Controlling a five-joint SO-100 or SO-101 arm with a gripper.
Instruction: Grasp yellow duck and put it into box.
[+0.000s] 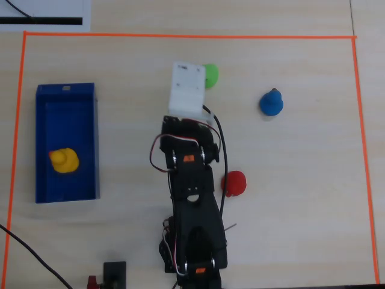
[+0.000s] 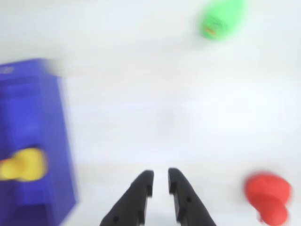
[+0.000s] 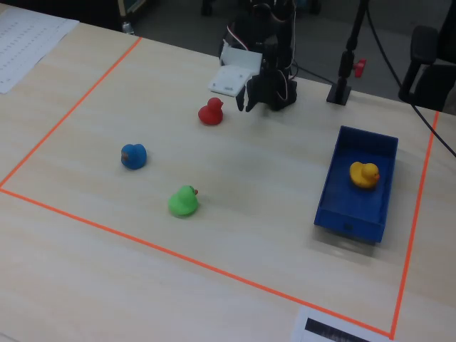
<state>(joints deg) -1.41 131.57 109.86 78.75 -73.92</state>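
Yellow duck [image 1: 64,161] lying inside the box [image 1: 84,120], on the blue floor toward the near end in the overhead view, upright, beak side unclear. Same duck [image 3: 364,174] seen in the fixed view roughly mid-box [image 3: 331,192], clear of the arm. In the blurred wrist view, duck [image 2: 23,165] within the blue box wall [image 2: 51,141] at the left edge.

Jaws [image 2: 160,181] nearly together, a narrow slit between the two black fingertips [image 2: 143,183], nothing held. Arm stretched out from its base, jaws [image 3: 249,100] pointing down over bare table [image 3: 271,185], beside the red duck [image 3: 211,112]. In the overhead view, jaws hidden beneath the white wrist housing [image 1: 188,88].

Red duck [image 1: 234,182] just right of the arm in the overhead view; low right in the wrist view [image 2: 268,195]. Green duck [image 1: 210,74] partly covered by the white housing from above; in the open in the fixed view [image 3: 183,201]; top right in the wrist view [image 2: 220,19]. Blue duck [image 1: 271,103] well apart to the right from above, also at [image 3: 133,155].

Orange tape border [image 1: 180,36] framing the work area. Printed sheet [image 3: 28,43] at the far left corner of the fixed view, lines of text too small to read. Another sheet with a black bar [image 3: 335,331] at the bottom edge, lettering unreadable. No readable brand anywhere.
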